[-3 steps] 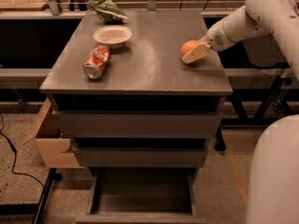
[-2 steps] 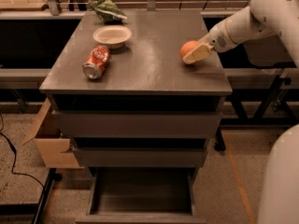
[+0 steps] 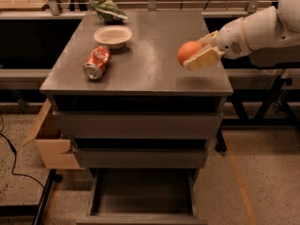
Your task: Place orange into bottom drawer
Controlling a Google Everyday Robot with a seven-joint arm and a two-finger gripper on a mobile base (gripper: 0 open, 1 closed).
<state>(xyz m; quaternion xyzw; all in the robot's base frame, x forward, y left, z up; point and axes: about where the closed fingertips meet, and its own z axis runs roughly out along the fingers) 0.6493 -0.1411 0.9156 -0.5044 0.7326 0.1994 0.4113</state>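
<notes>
The orange (image 3: 188, 51) is a small round fruit held in my gripper (image 3: 198, 53), lifted a little above the right side of the grey cabinet top (image 3: 150, 55). The gripper is shut on the orange, its pale fingers (image 3: 204, 59) wrapping the fruit's right side, and the white arm reaches in from the right. The bottom drawer (image 3: 142, 197) is pulled out at the foot of the cabinet, a shallow dark tray showing nothing inside it.
A red soda can (image 3: 97, 62) lies on its side at the left of the top. A white bowl (image 3: 113, 35) and a green bag (image 3: 108, 10) sit behind it. A cardboard box (image 3: 50, 142) stands left of the cabinet.
The orange has been lifted off the cabinet top in the gripper and now hangs slightly above it. The arm has shifted a little with it.
</notes>
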